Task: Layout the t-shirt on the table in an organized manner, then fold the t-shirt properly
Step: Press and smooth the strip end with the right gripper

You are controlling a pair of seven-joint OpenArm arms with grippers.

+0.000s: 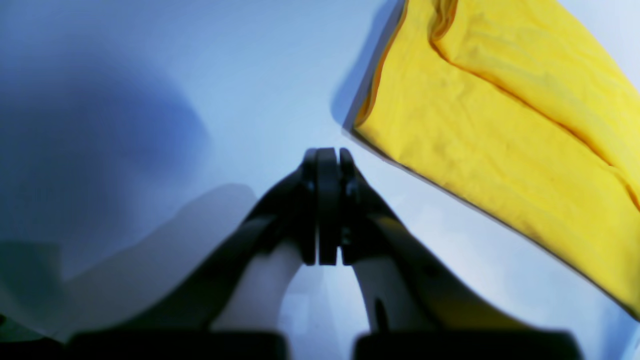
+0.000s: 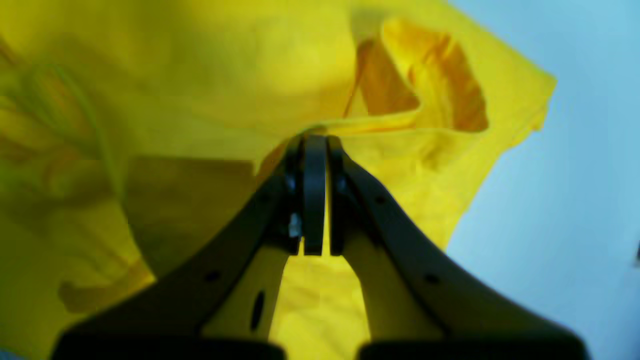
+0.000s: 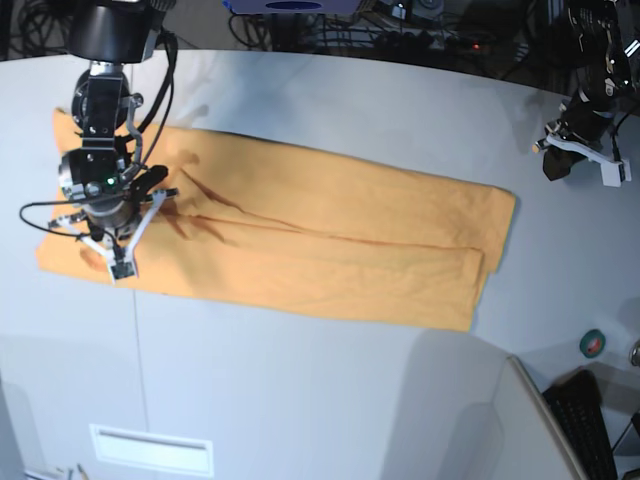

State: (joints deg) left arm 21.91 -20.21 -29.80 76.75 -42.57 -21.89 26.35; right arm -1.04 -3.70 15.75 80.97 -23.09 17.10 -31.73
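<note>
Over the t-shirt (image 3: 300,240), right tool (image 3: 113,262) points down (jaws pinching cloth).

The t-shirt (image 3: 300,240) lies across the tabletop (image 3: 300,400). The right hand (image 3: 118,262) sits over one end. The left hand (image 3: 556,160) is well apart past the other.

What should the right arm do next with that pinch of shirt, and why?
Probably carry it across toward the far end to make the crosswise fold. The right gripper is shut on a pinch of the t-shirt, which already lies folded into a long strip on the table. The left gripper is shut, empty and off the cloth, so it may first need to take the matching corner.
</note>
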